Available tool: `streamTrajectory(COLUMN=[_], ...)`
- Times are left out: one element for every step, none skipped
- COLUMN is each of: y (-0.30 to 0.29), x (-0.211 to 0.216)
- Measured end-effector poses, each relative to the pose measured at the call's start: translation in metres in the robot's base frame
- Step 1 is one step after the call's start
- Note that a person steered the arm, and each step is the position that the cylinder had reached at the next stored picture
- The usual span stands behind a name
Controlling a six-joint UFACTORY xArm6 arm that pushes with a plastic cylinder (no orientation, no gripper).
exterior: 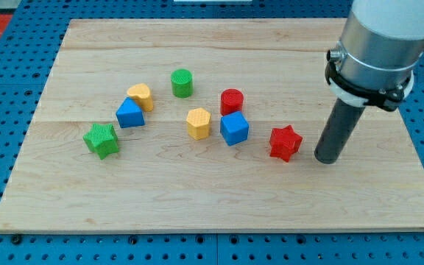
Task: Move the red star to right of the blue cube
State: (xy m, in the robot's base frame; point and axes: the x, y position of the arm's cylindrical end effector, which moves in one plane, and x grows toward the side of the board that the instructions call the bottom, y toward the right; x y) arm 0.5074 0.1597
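The red star [285,143] lies on the wooden board [219,206], right of centre. The blue cube [234,128] sits just to the star's left, a small gap between them. My tip [327,159] rests on the board right of the red star, close to it but apart. The dark rod rises from the tip up to the grey arm body at the view's top right.
A red cylinder [232,100] stands just above the blue cube. A yellow hexagon block [198,123] lies left of the cube. A green cylinder [182,82], a yellow block [140,96], a second blue block [129,113] and a green star [101,140] lie further left.
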Motion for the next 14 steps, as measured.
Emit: streamTrajectory(y=[0.0, 0.015, 0.006, -0.017, -0.037, -0.033, -0.05, -0.053, -0.06, -0.066, -0.066, -0.05, -0.059, -0.076], x=[-0.016, 0.003, 0.002, -0.011, -0.023, 0.03, 0.007, -0.027, -0.039, -0.045, -0.047, -0.024, -0.034, -0.035])
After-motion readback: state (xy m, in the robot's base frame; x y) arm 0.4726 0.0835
